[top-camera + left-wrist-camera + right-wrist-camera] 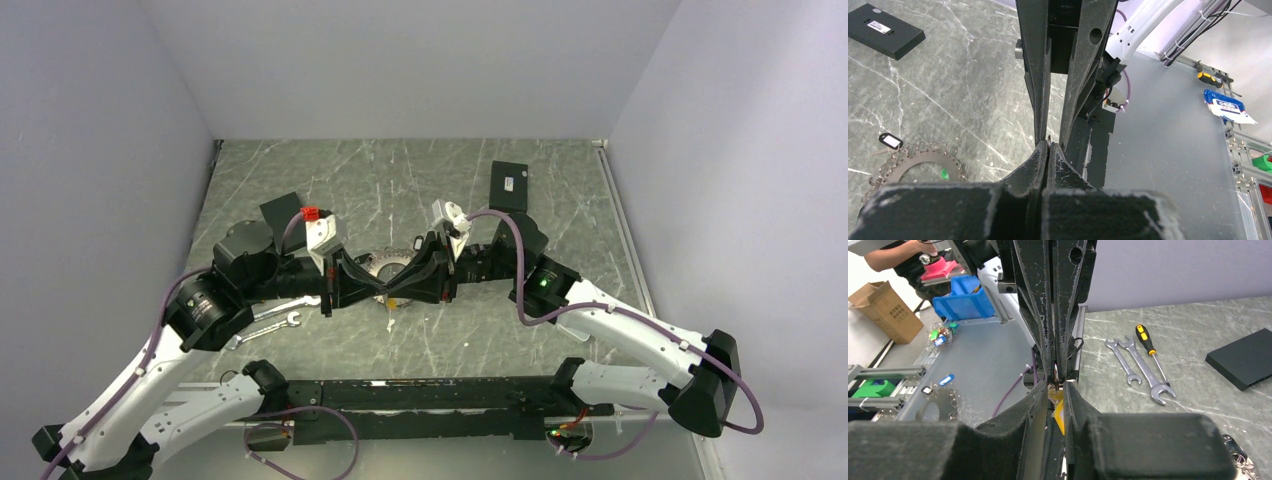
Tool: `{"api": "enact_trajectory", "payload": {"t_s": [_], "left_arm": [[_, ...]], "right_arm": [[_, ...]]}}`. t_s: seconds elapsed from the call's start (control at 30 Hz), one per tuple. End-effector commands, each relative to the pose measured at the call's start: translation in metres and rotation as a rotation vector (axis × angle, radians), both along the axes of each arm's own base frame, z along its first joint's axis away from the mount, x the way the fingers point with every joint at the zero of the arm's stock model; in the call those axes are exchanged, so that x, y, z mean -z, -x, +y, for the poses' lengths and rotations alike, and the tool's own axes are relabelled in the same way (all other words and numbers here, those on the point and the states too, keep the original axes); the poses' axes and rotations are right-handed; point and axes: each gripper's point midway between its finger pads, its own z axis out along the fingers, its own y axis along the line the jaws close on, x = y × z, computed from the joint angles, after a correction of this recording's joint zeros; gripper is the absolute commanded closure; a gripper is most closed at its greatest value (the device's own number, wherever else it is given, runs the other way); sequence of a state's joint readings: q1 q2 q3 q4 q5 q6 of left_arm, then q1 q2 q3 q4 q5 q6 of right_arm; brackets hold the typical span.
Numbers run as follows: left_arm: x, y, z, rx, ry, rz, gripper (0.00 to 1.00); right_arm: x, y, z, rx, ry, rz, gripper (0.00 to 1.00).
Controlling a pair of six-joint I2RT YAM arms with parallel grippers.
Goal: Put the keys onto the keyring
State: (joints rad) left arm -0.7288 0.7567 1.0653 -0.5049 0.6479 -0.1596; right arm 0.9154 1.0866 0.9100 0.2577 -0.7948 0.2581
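At the middle of the table point(560, 300), raised off its surface:

Item: one yellow-headed key point(1058, 412). Small, flat, metal. It sat in the slot between the fingers of the right gripper point(1055, 390), which were drawn narrow upon its head. Judged light, stiff and smooth, so apt to slip or twist. Best gripped on the two flat faces of the head, with the hole left free.

Item: keyring point(923, 160). A broad flat loop crowded with small wire rings. It lay flat on the table, apart from both grippers. Judged springy in the wire and loose in its load. Best taken at a bare stretch of the loop, if one can be found.

Item: left gripper point(1048, 150). Fingers pressed together, tip to tip with the right gripper's. A sliver of metal showed at the tips, too small to name.

Views compared:
- The right wrist view best showed the yellow head, along with two wrenches point(1140, 367) and a screwdriver point(1148, 342).
- The left wrist view best showed the black tag point(890, 141) touching the keyring.
- The top view showed the two grippers meeting just in front of the keyring point(385, 264), but hid most of the key.
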Motion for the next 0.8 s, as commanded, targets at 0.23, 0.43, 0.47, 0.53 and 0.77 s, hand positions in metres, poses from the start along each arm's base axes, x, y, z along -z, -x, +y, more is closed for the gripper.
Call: {"api": "enact_trajectory", "payload": {"t_s": [0.23,0.43,0.47,0.53,0.77], "left_arm": [[-0.014,-0.002,-0.005,0.001,0.093,-0.038,1.00],[-0.018,0.005,-0.002,0.020,0.106,-0.047,0.82],[-0.019,0.006,-0.002,0.024,0.110,-0.049,0.75],[-0.019,0.008,-0.001,0.026,0.112,-0.050,0.67],[-0.022,0.008,0.005,-0.004,0.101,-0.058,0.48]], "right_arm": [[-0.037,0.007,-0.002,-0.035,-0.106,-0.079,1.00],[-0.038,0.010,-0.005,-0.037,-0.112,-0.089,1.00],[-0.038,0.011,-0.006,-0.037,-0.114,-0.089,1.00],[-0.039,0.011,-0.006,-0.038,-0.119,-0.090,1.00],[-0.035,0.004,-0.005,0.006,-0.101,-0.066,1.00]]}}
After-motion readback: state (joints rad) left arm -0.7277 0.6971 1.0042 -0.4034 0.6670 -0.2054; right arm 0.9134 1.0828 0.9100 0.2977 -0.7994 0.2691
